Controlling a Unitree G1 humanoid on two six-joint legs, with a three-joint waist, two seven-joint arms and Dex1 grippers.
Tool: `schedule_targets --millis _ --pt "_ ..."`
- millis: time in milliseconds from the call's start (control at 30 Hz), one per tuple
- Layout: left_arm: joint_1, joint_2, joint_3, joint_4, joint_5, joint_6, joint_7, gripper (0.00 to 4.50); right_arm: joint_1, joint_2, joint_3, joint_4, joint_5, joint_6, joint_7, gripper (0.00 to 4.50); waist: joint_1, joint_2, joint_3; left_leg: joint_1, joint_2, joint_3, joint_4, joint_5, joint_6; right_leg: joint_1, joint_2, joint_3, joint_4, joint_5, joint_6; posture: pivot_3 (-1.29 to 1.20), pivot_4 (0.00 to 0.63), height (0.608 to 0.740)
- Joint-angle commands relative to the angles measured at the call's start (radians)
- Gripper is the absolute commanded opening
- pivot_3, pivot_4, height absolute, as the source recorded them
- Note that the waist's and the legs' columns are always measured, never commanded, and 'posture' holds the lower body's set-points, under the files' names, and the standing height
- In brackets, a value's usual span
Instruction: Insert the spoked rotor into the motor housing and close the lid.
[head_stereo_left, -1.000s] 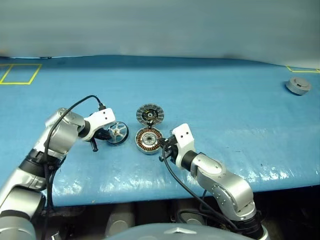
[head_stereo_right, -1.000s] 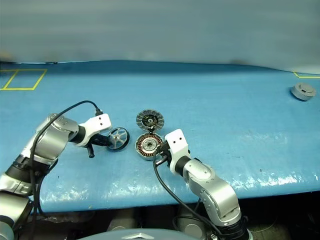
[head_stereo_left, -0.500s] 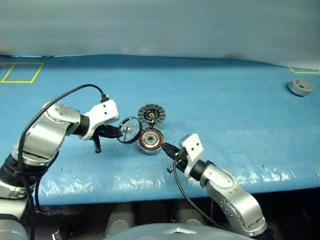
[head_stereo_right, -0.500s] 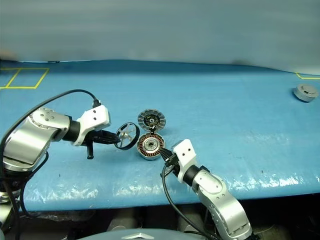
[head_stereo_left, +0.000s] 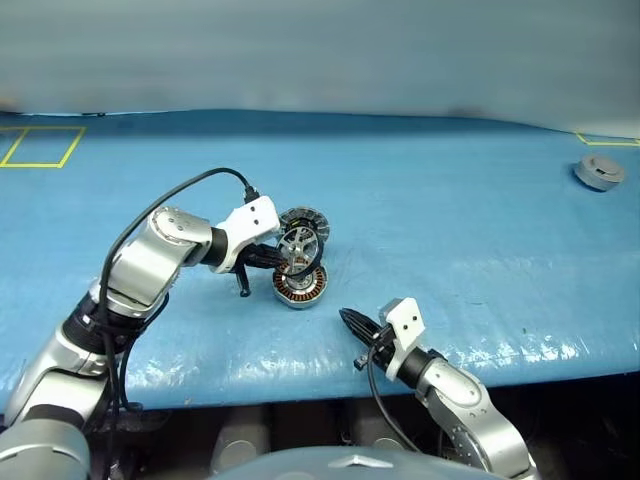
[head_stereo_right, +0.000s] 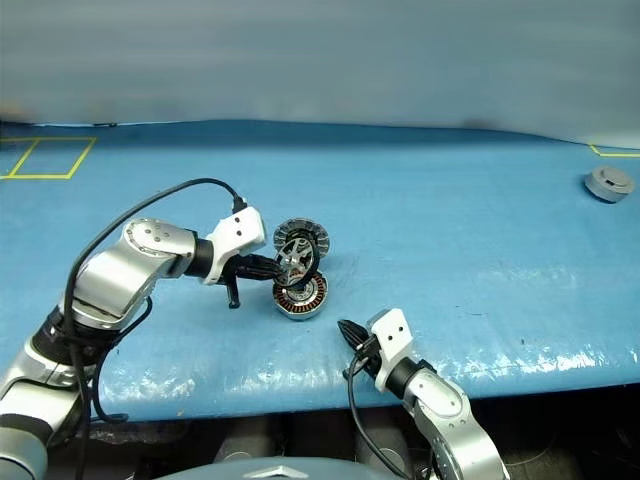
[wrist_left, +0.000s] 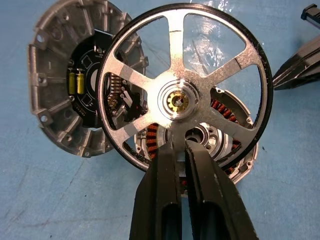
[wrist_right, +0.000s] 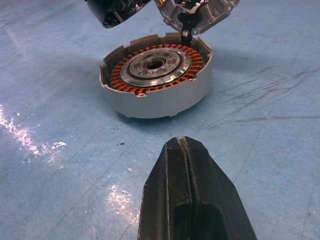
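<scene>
My left gripper (head_stereo_left: 283, 262) is shut on the rim of the spoked rotor (wrist_left: 179, 102), a dark-rimmed wheel with silver spokes. It holds the rotor (head_stereo_left: 298, 250) tilted on edge just above the motor housing (head_stereo_left: 298, 288). The housing (wrist_right: 155, 85) sits on the blue table with its copper windings showing. Its lid (wrist_left: 65, 100) stands open behind it, finned inner face towards me, partly hidden by the rotor. My right gripper (head_stereo_left: 347, 318) is shut and empty. It hovers near the table's front edge, a short way in front of the housing, pointing at it.
A separate grey puck (head_stereo_left: 597, 172) lies at the far right of the blue table (head_stereo_left: 450, 220). A yellow square outline (head_stereo_left: 35, 147) marks the far left corner. A black cable loops over my left wrist.
My left gripper carried the rotor to the right, from beside the housing to just above it. My right gripper drew back from the housing towards the front edge.
</scene>
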Motion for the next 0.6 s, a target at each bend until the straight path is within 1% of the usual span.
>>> schedule_targets --millis 33,200,600 --pt "-0.045 0.001 -0.027 0.027 0.012 -0.05 -0.017 0.07 0.0 0.009 -0.005 0.018 -0.008 -0.06 0.015 0.0 0.001 0.0 0.0 0.0 0.0 0.0 0.0 0.0 0.0 0.0 0.0 0.0 0.0 0.0 0.0 0.0 0.15 0.74" --pt "-0.076 -0.011 -0.063 0.076 0.018 -0.084 -0.031 0.07 -0.011 0.028 0.002 0.044 -0.011 -0.083 0.016 0.0 0.004 0.0 0.0 0.0 0.0 0.0 0.0 0.0 0.0 0.0 0.0 0.0 0.0 0.0 0.0 0.0 0.15 0.74" --pt "-0.101 0.012 -0.147 0.131 0.087 -0.168 -0.097 0.07 -0.019 0.046 0.017 0.058 -0.018 -0.084 0.023 0.0 0.006 0.0 0.0 0.0 0.0 0.0 0.0 0.0 0.0 0.0 0.0 0.0 0.0 0.0 0.0 0.0 0.15 0.74"
